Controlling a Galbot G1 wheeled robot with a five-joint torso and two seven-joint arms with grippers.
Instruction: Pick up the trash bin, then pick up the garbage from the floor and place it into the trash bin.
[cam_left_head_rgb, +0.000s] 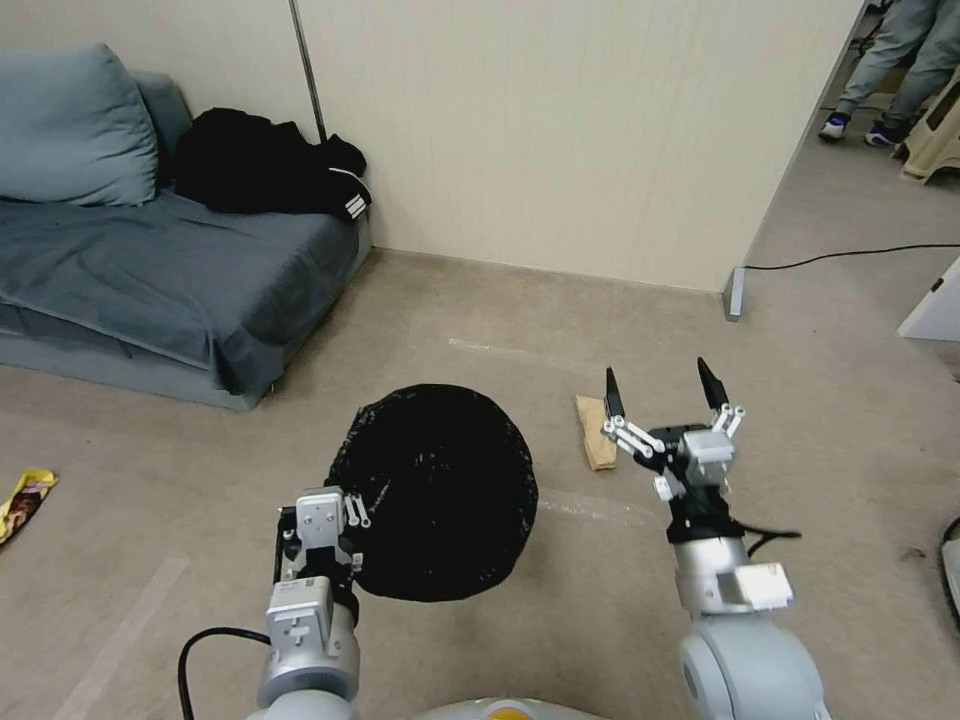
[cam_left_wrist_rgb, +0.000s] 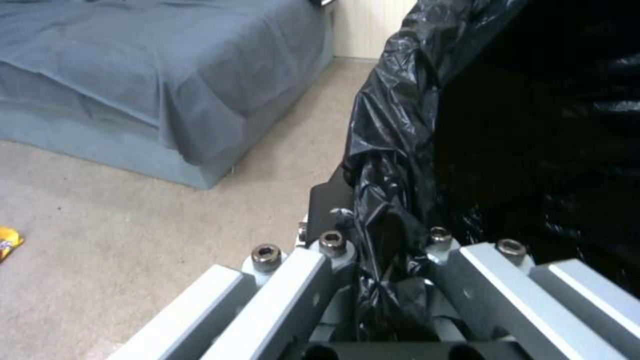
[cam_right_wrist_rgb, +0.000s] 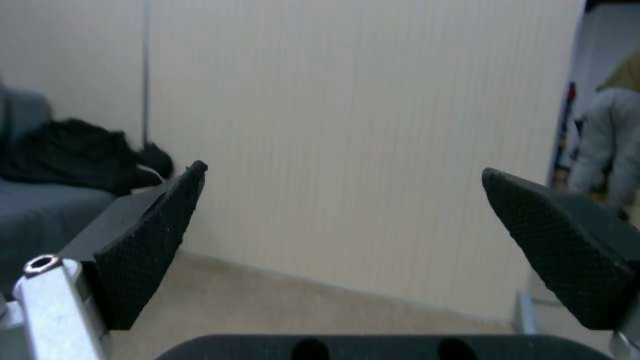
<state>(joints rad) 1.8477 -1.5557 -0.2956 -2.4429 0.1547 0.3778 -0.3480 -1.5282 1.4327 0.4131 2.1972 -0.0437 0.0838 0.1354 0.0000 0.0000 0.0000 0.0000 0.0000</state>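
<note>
The trash bin (cam_left_head_rgb: 440, 490) shows as a round mouth lined with crinkly black bag, held up in front of me above the floor (cam_left_head_rgb: 560, 320). My left gripper (cam_left_head_rgb: 335, 520) is shut on its near-left rim; the left wrist view shows the black liner (cam_left_wrist_rgb: 400, 200) pinched between the fingers. A brown paper bag (cam_left_head_rgb: 596, 431), one piece of the garbage, lies on the carpet just right of the bin. My right gripper (cam_left_head_rgb: 660, 388) stands open above and beside that bag, holding nothing; its pads (cam_right_wrist_rgb: 153, 240) face the wall. A yellow snack wrapper (cam_left_head_rgb: 22, 500) lies at the far left.
A grey sofa (cam_left_head_rgb: 150, 270) with a pillow and black clothing stands at the left. A beige partition wall (cam_left_head_rgb: 560, 130) runs across ahead, ending at a corner post (cam_left_head_rgb: 735, 292). A black cable (cam_left_head_rgb: 850, 255) crosses the floor at right, near white furniture (cam_left_head_rgb: 935, 305).
</note>
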